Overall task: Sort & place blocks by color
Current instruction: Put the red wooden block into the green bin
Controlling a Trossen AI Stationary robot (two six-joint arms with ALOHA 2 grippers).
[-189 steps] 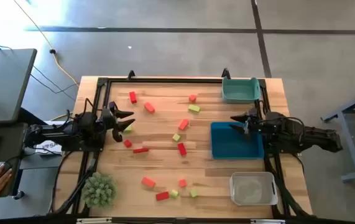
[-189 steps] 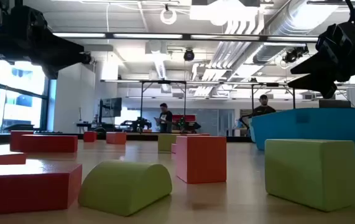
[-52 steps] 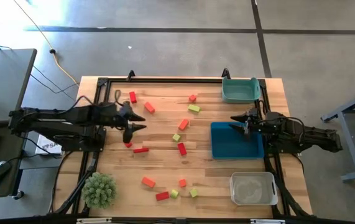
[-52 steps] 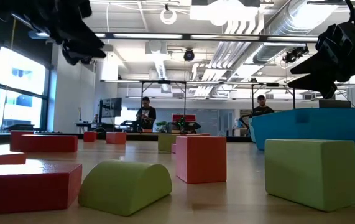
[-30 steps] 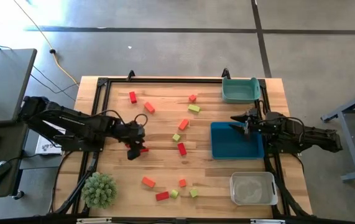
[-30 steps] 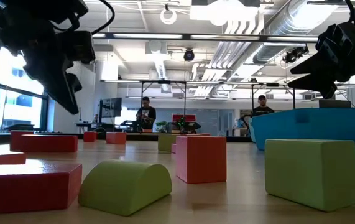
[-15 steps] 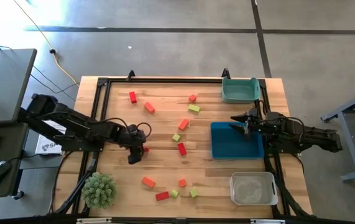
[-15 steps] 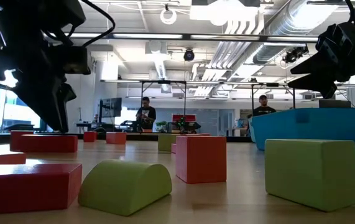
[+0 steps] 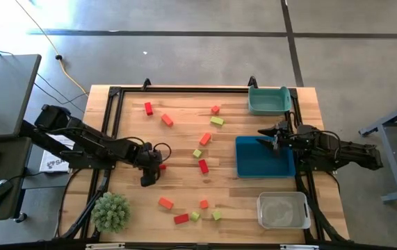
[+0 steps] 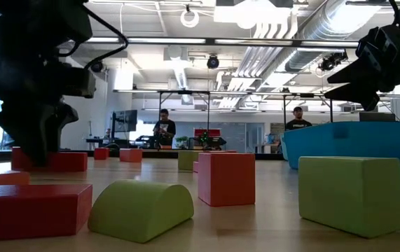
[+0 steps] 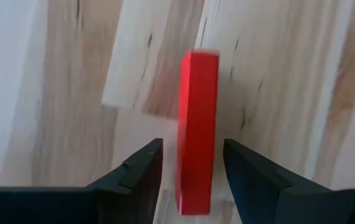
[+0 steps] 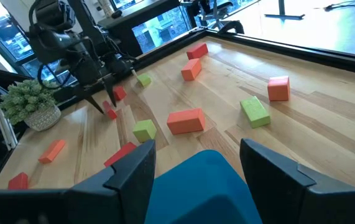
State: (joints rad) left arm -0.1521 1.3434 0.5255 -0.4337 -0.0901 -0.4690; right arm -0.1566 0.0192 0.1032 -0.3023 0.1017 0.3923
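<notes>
A red bar [image 11: 197, 134] lies flat on the wooden table [image 9: 184, 187], directly under the left gripper [image 11: 189, 165] and lined up lengthwise in the gap between its two fingers [image 11: 141, 169]. The fingers stand partly open on either side of the bar, not pressing it; they hold nothing. From above, this gripper [image 9: 149, 173] points down at the table's left-middle area, and the bar shows only as a bit of red by its tip.

The other blocks lie scattered beyond it: a red block [image 9: 203, 166] and a small green block [image 9: 197, 153] just to the gripper's right, an orange block [image 9: 166, 203] nearer the front edge, a red block [image 9: 148, 107] toward the far edge.

A spiky green plant [image 9: 110, 212] sits at the front, near the left gripper.

The right gripper [image 12: 196, 165] hangs partly open and empty over the blue bin [image 9: 264, 167], well apart from the bar. A teal bin [image 9: 268, 101] and a clear bin [image 9: 282, 211] flank the blue one.
</notes>
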